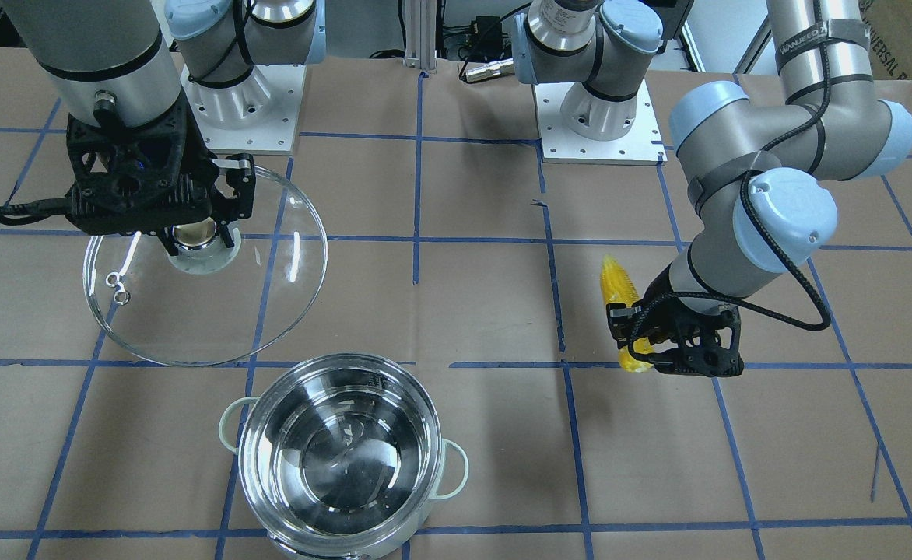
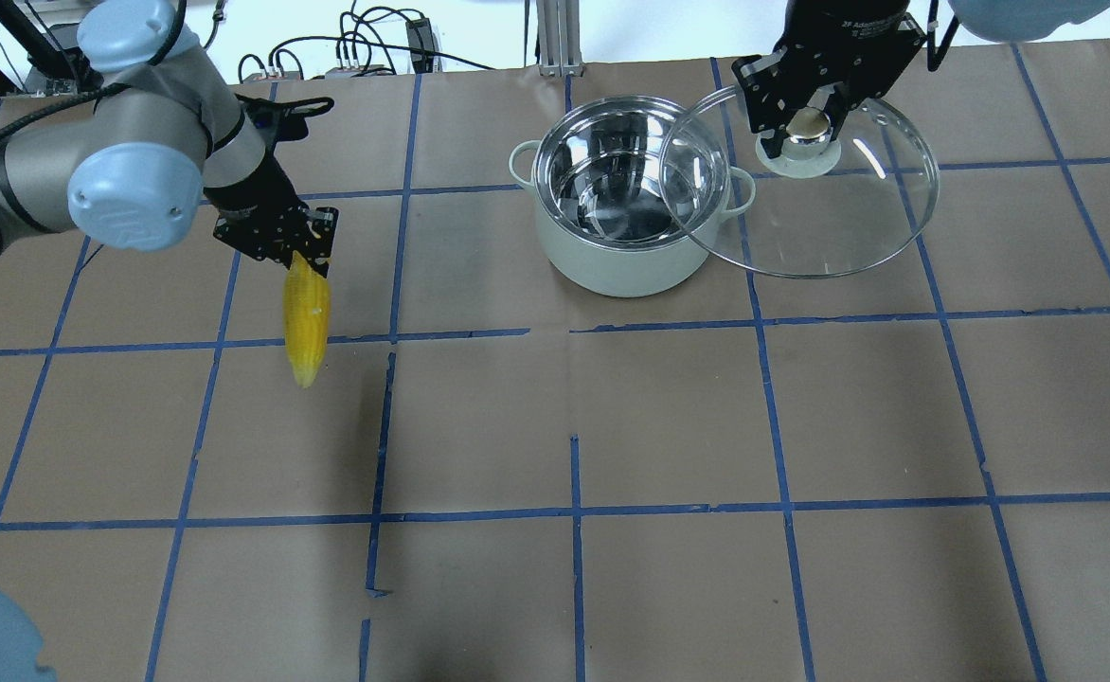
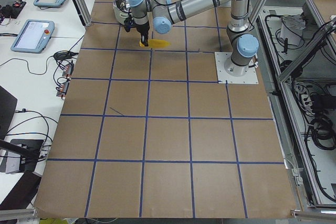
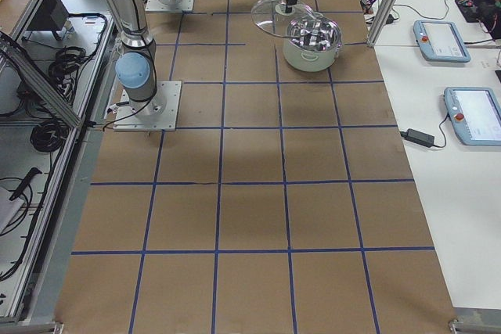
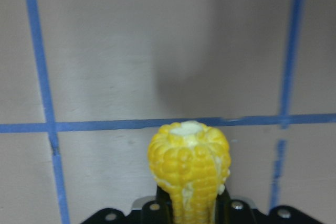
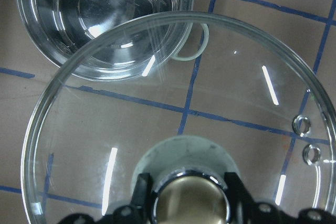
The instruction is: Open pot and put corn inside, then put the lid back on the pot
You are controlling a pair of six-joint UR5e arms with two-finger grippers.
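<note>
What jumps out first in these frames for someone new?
The round clear glass lid, clamped by its metal knob in the right gripper, is held beside the shiny stainless-steel pot, which stands open and empty. Next comes the bright yellow ear of corn, gripped at one end by the left gripper above the brown table, well off to the pot's side.

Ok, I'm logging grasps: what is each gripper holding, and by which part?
The left gripper holds the corn near one end, the rest sticking out free. The right gripper holds the lid by its metal knob.
</note>
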